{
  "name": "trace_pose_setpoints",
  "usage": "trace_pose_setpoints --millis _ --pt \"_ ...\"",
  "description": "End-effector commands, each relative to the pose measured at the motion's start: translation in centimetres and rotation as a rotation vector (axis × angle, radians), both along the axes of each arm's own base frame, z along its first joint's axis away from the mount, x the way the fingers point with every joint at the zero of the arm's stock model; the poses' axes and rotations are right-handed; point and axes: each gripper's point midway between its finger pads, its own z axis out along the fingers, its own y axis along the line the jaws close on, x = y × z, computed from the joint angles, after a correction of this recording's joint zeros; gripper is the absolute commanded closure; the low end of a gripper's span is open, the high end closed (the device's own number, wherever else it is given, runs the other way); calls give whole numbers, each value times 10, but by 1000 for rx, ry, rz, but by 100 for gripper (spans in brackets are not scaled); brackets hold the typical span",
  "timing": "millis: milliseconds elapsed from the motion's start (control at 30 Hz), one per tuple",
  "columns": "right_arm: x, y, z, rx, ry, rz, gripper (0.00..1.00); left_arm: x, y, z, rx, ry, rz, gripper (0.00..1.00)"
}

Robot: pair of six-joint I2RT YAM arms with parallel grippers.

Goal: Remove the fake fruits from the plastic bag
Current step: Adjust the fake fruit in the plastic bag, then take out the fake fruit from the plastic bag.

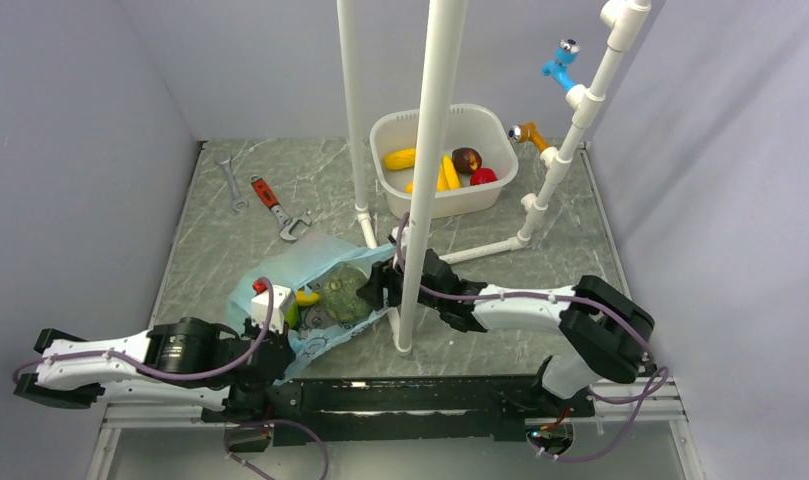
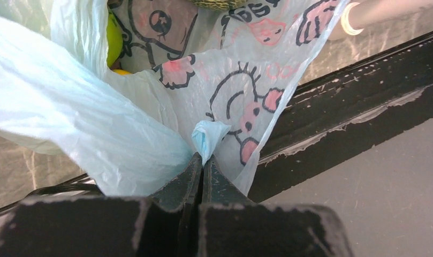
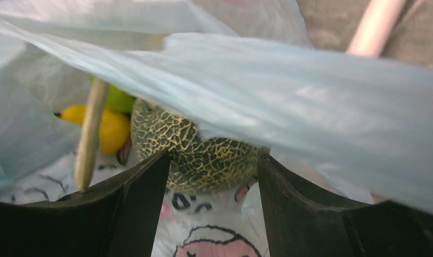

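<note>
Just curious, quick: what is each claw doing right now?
Left gripper: closed, pinching a fold of the plastic bag.
Right gripper: open inside the bag, green melon just ahead, not gripped.

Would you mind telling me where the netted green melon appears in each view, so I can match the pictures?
Top external: the melon lies left of centre, inside the plastic bag.
Left wrist: a sliver of the melon at the top edge.
Right wrist: the melon fills the centre, under a fold of bag.
Shared landmark: the plastic bag, light blue with printed drawings, shows in all three.
</note>
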Motion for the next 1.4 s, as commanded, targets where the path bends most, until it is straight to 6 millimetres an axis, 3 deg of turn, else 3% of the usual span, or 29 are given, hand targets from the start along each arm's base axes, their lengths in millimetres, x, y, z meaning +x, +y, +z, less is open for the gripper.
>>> trace_pose_setpoints --millis 0,133,400,500,667,867,1200,1367 --pt "-21 -35 -28 -166 25 22 34 3 4 6 25 -9 38 100" --pt "-37 -29 -5 -102 16 115 28 6 7 11 21 -21 52 100" --pt "-43 -15 47 44 -26 164 19 5 -1 9 -16 -20 26 100" --pt "-37 -9 60 73 -21 143 19 4 -3 8 -1 -21 15 100" --pt "-14 -16 63 59 4 -14 21 3 -5 5 45 -23 1 100" --pt "-4 -10 82 107 -30 -20 29 2 -7 2 80 -17 -8 100" --pt "-9 8 80 84 -25 74 63 5 -5 6 35 -24 26 100" --pt "-18 16 81 79 -11 148 85 9 -33 12 -98 -68 -5 100"
